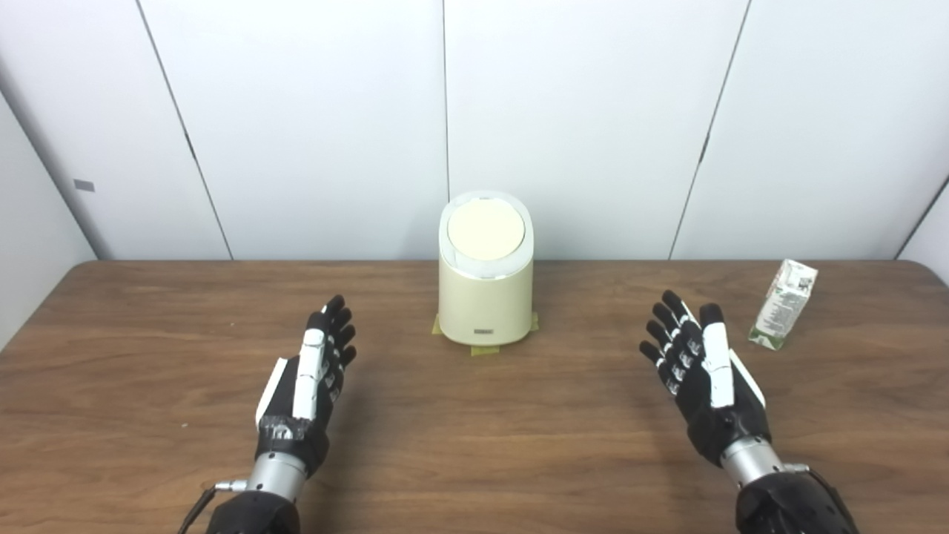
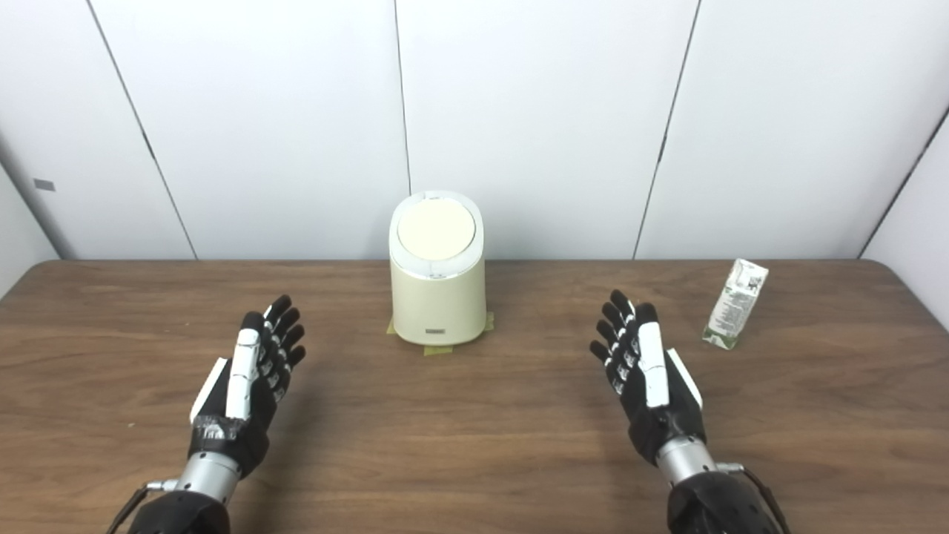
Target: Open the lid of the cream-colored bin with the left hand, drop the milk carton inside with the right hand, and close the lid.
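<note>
the cream-colored bin (image 1: 485,297) stands upright toward the back middle of the wooden bench (image 1: 474,445), its round lid (image 1: 485,229) shut flat on top, with bits of yellowish tape (image 1: 485,350) showing under its base. the milk carton (image 1: 783,304) stands well off to the right, leaning a little, near the bench's far right side. the left robot hand (image 1: 311,378) lies spread and empty, left of the bin. the right robot hand (image 1: 700,371) is likewise spread, holding nothing, just short of the carton and apart from it.
</note>
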`<state>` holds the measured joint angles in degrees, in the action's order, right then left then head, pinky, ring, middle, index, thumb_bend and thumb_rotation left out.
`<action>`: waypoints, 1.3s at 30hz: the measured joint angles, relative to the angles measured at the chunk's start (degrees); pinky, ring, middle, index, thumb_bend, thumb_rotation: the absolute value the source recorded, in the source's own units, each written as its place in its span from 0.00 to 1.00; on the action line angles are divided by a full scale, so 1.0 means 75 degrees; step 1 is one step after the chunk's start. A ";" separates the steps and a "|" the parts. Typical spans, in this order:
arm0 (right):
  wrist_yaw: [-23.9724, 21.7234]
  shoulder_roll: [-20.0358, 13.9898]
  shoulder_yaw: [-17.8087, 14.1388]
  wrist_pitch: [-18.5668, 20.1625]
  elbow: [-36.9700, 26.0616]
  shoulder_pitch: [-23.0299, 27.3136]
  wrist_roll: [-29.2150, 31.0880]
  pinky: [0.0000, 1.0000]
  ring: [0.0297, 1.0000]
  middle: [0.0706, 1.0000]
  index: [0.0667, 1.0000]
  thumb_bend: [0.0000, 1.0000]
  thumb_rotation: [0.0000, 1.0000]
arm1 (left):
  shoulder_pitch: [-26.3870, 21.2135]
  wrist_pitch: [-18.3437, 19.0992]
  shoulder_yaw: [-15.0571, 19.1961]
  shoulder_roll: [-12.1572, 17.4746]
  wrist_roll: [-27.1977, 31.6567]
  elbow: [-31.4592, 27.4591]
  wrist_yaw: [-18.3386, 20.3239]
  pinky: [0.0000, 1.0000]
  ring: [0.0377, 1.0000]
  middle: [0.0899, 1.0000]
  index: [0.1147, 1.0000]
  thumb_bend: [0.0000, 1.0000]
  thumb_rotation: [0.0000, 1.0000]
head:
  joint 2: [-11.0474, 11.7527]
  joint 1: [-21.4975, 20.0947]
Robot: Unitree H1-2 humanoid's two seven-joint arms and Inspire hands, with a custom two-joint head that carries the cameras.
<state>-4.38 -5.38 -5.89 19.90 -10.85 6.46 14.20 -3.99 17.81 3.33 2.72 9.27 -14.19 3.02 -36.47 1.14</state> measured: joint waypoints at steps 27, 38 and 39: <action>-0.0105 -0.0206 -0.0064 0.0012 -0.0036 -0.0071 0.0018 0.95 0.99 1.00 1.00 0.73 1.00 | -0.0752 0.1154 -0.0451 0.0185 -0.0861 -0.0750 -0.0079 1.00 1.00 1.00 1.00 0.62 0.78 | 0.0047 0.0141; -0.0145 -0.0227 -0.0064 0.0002 -0.0014 -0.0079 0.0021 0.95 1.00 1.00 1.00 0.71 1.00 | -0.0885 0.1235 -0.0564 0.0378 -0.1213 -0.0678 -0.0001 1.00 1.00 1.00 1.00 0.66 0.78 | 0.0129 0.0199; -0.0155 -0.0228 -0.0059 -0.0005 0.0003 -0.0081 0.0021 0.94 0.99 1.00 1.00 0.70 1.00 | -0.1037 0.1253 -0.0637 0.0466 -0.1371 -0.0591 0.0007 0.98 0.99 1.00 1.00 0.65 0.72 | 0.0152 0.0222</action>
<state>-5.54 -7.09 -6.33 19.87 -10.83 5.85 14.35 -11.77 27.21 -1.45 6.21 -1.01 -18.63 3.07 -35.33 2.81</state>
